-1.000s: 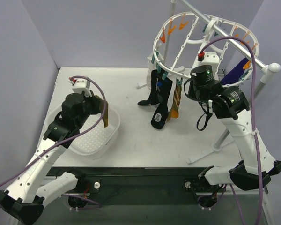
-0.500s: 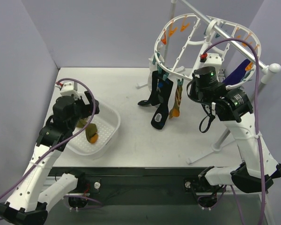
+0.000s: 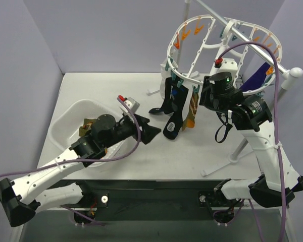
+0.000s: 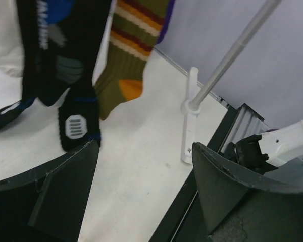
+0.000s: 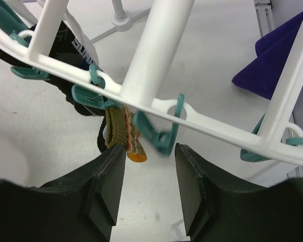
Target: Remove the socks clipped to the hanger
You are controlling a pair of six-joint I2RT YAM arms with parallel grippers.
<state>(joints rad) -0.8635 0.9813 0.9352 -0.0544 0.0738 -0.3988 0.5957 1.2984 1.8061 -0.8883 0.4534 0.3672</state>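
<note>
— At the upper right of the overhead view, is that the hanger [image 3: 184,75]?
— Yes, tilted on its stand. The black socks [image 3: 172,108] and a striped sock [image 3: 190,108] dangle from its lower left rim, and a purple sock [image 3: 255,78] hangs on its right side.
— And the arms?
— The left claw [image 3: 147,128] is at mid-frame over the desk [image 3: 116,85], just left of the black socks' toes. The tub [image 3: 65,118] lies behind it at the left. The right claw [image 3: 204,96] is up by the hanger's near rim, right of the striped sock. I cannot tell its opening from up here.
— Left wrist view?
— The left claw [image 4: 144,146] gapes wide with nothing in it. The black socks [image 4: 73,101] hang at upper left. The striped sock [image 4: 126,60] is beside them at top centre, its orange heel showing. The stand pole [image 4: 232,55] slants across the upper right.
— Right wrist view?
— The right claw [image 5: 150,151] is parted, its two fingers along the bottom edge, gripping nothing. A teal clip [image 5: 161,133] shows just above the gap. Left of it another clip pinches the striped sock's cuff [image 5: 118,128]. The purple sock [image 5: 283,60] fills the upper right.
</note>
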